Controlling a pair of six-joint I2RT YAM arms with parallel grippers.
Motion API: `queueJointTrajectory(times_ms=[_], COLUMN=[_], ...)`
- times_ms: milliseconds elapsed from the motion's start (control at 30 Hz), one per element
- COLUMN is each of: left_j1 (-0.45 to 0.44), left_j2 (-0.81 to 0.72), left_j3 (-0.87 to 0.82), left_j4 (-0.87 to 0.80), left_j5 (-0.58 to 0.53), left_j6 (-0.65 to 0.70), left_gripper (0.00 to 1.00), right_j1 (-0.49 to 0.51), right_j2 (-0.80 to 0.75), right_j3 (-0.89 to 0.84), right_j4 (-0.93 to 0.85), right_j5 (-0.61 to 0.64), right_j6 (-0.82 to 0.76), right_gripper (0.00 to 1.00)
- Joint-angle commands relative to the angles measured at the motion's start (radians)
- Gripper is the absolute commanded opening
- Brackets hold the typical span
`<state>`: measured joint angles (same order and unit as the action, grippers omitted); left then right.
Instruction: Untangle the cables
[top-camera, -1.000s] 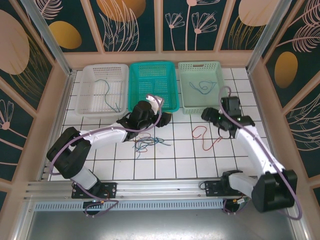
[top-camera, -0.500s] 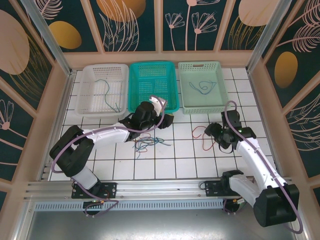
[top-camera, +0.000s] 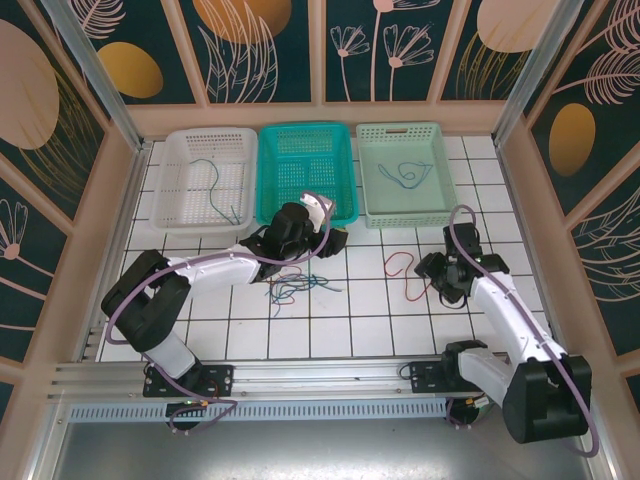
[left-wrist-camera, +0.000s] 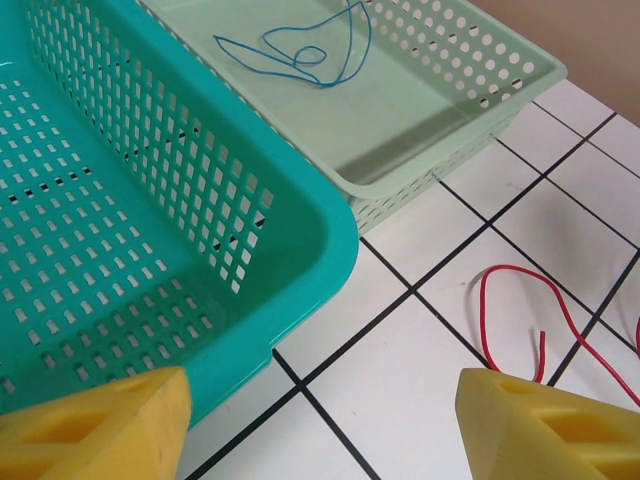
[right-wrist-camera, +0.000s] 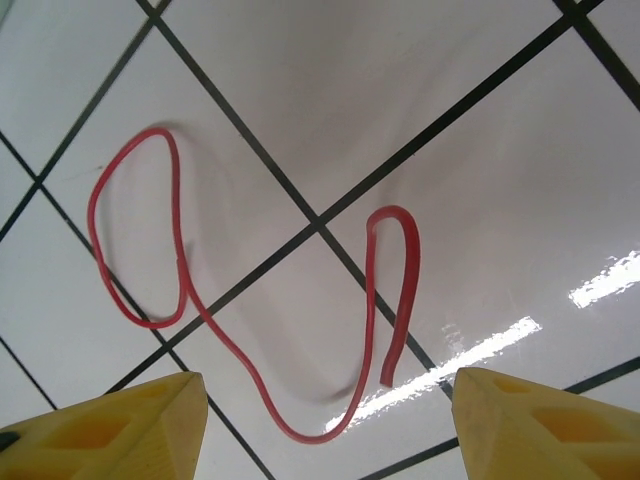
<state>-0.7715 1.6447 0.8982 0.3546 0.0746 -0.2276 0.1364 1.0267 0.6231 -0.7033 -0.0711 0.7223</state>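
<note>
A tangle of thin cables (top-camera: 290, 288) in blue, green and purplish-grey lies on the tiles in front of the teal basket (top-camera: 305, 215). My left gripper (top-camera: 322, 245) hovers open just above and behind it, by the basket's front right corner; its yellow fingers (left-wrist-camera: 100, 425) frame bare tile. A single red cable (top-camera: 390, 265) curls on the tiles to the right. My right gripper (top-camera: 432, 277) is right over it, open, with the red cable (right-wrist-camera: 370, 290) lying between its fingertips (right-wrist-camera: 540, 425). The left wrist view shows the red cable (left-wrist-camera: 483, 310) too.
A white basket (top-camera: 178, 215) at the back left holds one blue cable (top-camera: 215, 185). The light green basket (top-camera: 372, 215) at the back right holds another blue cable (top-camera: 407, 172), also in the left wrist view (left-wrist-camera: 300, 50). Walls close in the tiled floor.
My right arm has come down and nearer from beside the light green basket to over the red cable, its jaws narrowing a little. The left arm has barely moved.
</note>
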Motion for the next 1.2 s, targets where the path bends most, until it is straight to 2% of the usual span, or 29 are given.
queueJointTrajectory(times_ms=[0,100,133,167,233,300,467,600,733,867,1033,1167], left_j1=[-0.004,-0.004,-0.003,-0.003,-0.005,-0.004,-0.005,-0.004,-0.005,-0.004,-0.003,-0.003], left_j2=[0.016,0.017,0.017,0.016,0.016,0.020,0.027,0.021,0.030,0.059,0.108,0.107], left_j3=[0.030,0.030,0.030,0.029,0.026,0.027,0.036,0.040,0.057,0.069,0.110,0.086], left_j4=[0.001,-0.004,-0.006,-0.006,-0.002,0.000,0.004,0.013,0.034,0.065,0.100,0.243], left_j5=[0.019,0.017,0.014,0.012,0.010,0.013,0.014,0.031,0.100,0.099,0.133,0.183], left_j6=[0.020,0.025,0.025,0.025,0.022,0.019,0.013,0.021,0.041,0.030,-0.038,-0.171], left_gripper=[0.71,0.71,0.71,0.71,0.71,0.71,0.71,0.71,0.71,0.72,0.73,0.74], right_j1=[-0.012,-0.031,-0.033,-0.033,-0.034,-0.033,-0.009,0.081,0.115,0.117,0.117,0.119], right_j2=[0.039,0.071,0.073,0.066,0.036,0.006,-0.063,-0.136,-0.186,-0.189,-0.186,-0.192], right_j3=[-0.026,-0.031,-0.030,-0.028,-0.019,-0.003,0.042,0.101,0.178,0.263,0.324,0.325], right_j4=[0.069,0.094,0.097,0.099,0.101,0.097,0.059,0.048,0.088,0.113,0.157,0.214], right_j5=[0.016,0.024,0.034,0.047,0.073,0.082,0.123,0.158,0.106,0.050,0.010,-0.020], right_j6=[0.022,0.003,0.001,0.001,-0.002,-0.016,-0.063,-0.104,-0.155,-0.201,-0.230,-0.223], right_gripper=[0.65,0.56,0.50,0.42,0.19,0.00,0.00,0.00,0.00,0.00,0.00,0.00])
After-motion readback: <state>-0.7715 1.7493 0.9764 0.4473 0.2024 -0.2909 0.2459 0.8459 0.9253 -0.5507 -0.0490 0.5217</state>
